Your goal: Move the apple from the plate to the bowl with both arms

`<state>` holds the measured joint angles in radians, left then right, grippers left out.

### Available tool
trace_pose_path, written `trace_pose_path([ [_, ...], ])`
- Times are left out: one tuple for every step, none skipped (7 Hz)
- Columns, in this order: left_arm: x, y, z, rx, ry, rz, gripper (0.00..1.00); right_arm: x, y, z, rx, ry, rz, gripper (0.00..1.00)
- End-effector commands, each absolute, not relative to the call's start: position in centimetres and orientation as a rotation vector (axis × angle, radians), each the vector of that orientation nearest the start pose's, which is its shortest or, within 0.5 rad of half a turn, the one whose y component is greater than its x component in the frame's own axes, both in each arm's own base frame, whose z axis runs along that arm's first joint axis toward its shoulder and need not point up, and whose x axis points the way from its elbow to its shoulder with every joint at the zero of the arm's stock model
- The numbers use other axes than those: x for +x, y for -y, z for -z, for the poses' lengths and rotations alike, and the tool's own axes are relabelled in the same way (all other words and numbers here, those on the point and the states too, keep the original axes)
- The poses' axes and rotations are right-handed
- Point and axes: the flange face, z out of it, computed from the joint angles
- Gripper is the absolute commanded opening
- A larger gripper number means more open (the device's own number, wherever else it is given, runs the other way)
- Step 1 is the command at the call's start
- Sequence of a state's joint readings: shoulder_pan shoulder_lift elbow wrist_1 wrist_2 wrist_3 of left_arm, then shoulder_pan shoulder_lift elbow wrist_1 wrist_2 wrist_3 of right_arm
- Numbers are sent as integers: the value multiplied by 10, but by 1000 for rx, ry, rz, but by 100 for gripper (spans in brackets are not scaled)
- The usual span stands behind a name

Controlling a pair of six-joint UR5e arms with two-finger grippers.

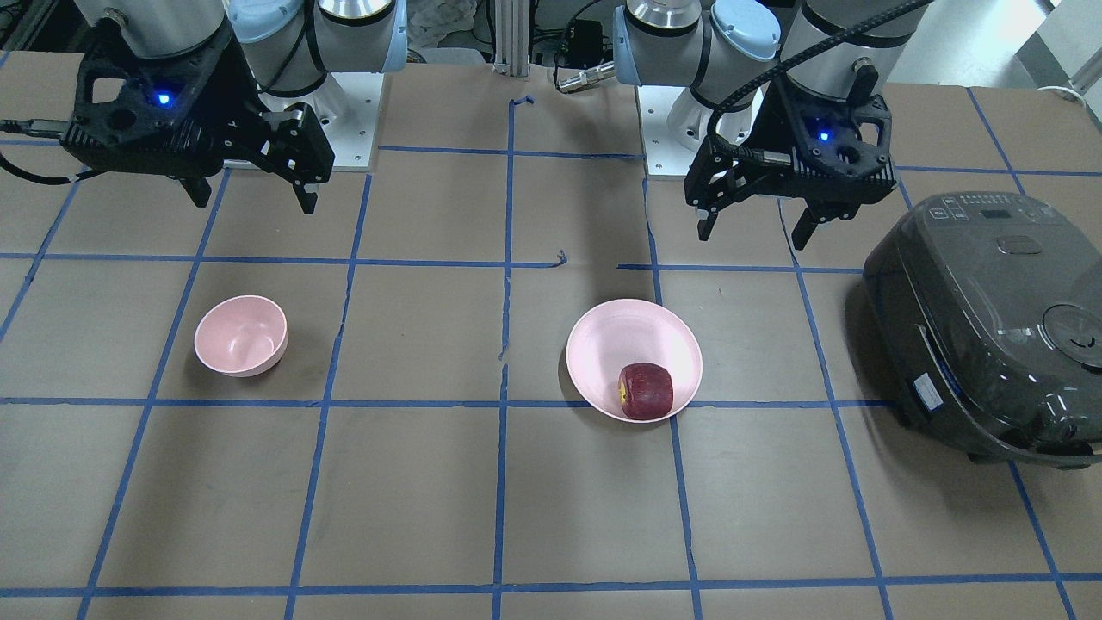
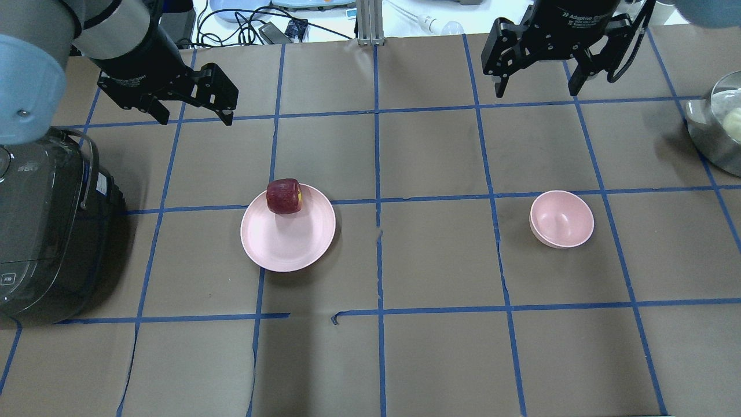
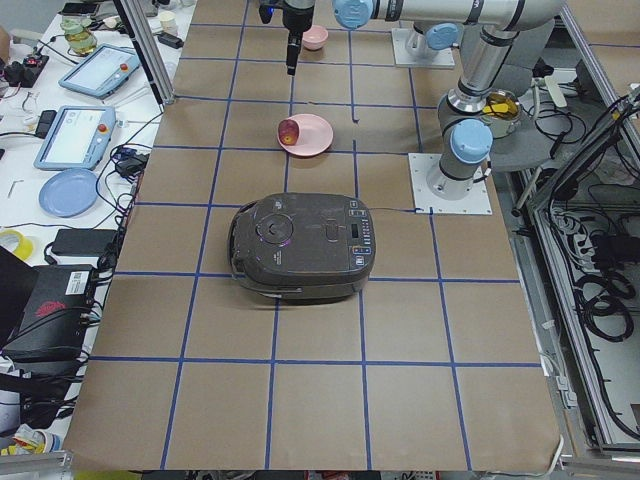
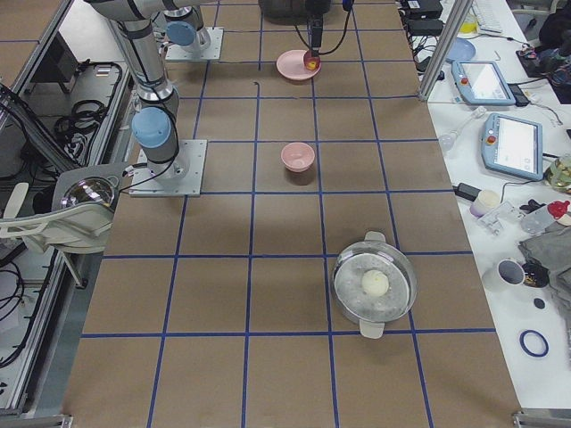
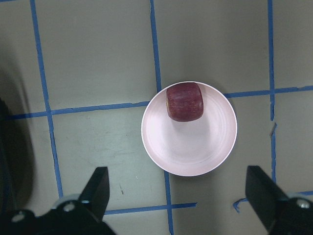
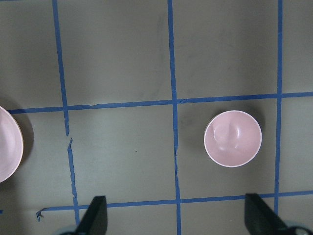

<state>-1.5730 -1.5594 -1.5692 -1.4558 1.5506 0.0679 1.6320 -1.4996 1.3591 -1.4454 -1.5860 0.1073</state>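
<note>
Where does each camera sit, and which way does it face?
Front-facing: across the table, facing the robot; left gripper view-right, right gripper view-left.
Overhead: behind robot, looking forward-down; both grippers.
Exterior left: table end by rice cooker; left arm near.
Exterior right: opposite end, by steel pot; right arm near.
Left wrist: down onto apple on plate; open jaws.
Right wrist: down onto bowl; open jaws; plate edge shared.

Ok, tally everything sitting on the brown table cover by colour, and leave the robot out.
Pink: 2, the plate and the bowl
Dark red: 1, the apple
Dark grey: 1, the rice cooker
Silver: 1, the metal pot
Pale: 1, the ball inside that pot
Total: 6
</note>
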Motion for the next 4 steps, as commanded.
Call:
trace_pose_path([
  [-136, 505, -506, 90, -3153, 204, 100, 163, 510, -544, 73, -3155, 26, 100],
  [-138, 498, -504, 109, -3156, 198, 100, 163, 511, -544, 73, -3154, 29, 100],
  [-138, 500, -504, 111, -3154, 200, 100, 163, 511, -544, 73, -3154, 29, 100],
  [-137, 501, -505, 111, -3153, 205, 100, 163, 511, -544, 73, -3154, 29, 100],
])
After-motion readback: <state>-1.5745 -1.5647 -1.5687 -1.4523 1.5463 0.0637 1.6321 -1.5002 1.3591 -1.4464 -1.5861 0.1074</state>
